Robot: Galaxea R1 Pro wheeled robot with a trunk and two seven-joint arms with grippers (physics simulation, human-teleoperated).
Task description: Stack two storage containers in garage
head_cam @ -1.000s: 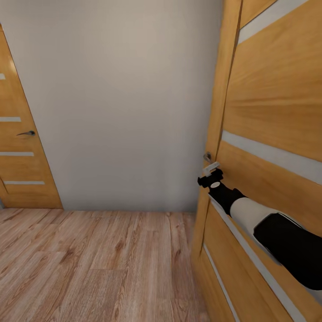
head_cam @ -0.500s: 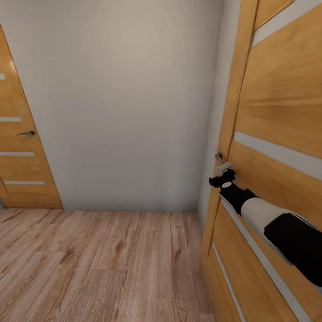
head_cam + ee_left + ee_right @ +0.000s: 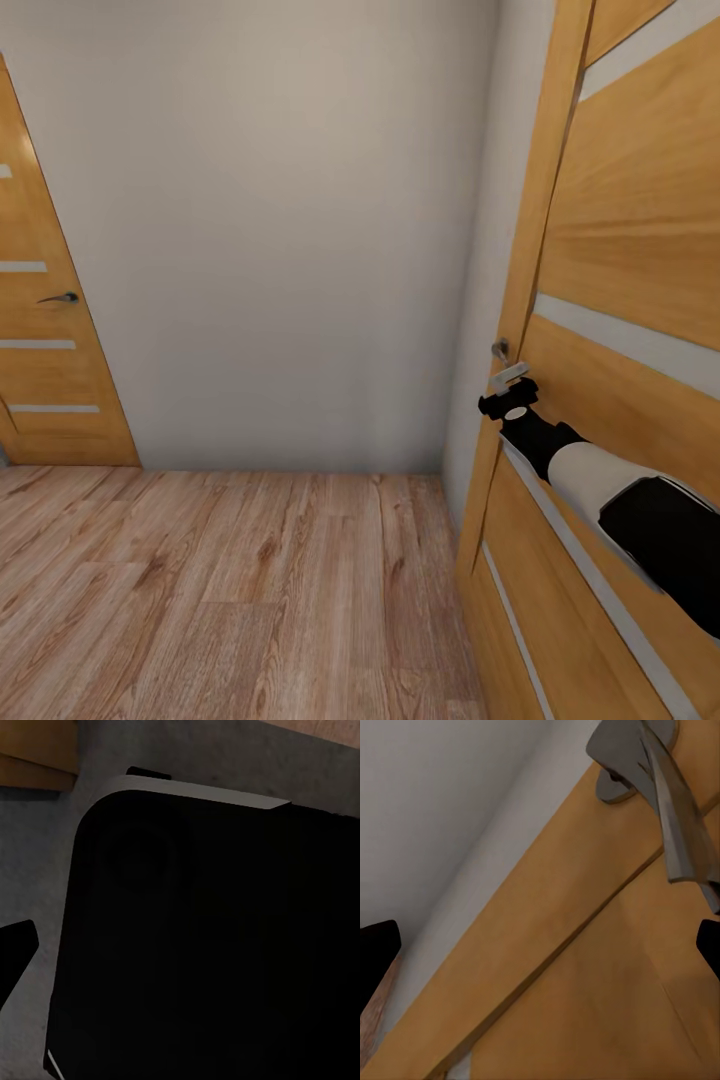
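Right hand, fingers spread, sits at the door handle.

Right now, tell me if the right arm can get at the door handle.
Probably yes. The right claw sits right at the handle on the door, fingers spread, the lever just ahead, nothing between. Whether it touches is unclear.

A slatted wooden door stands at right, the right gripper just below its metal lever handle; another wooden door stands far left.
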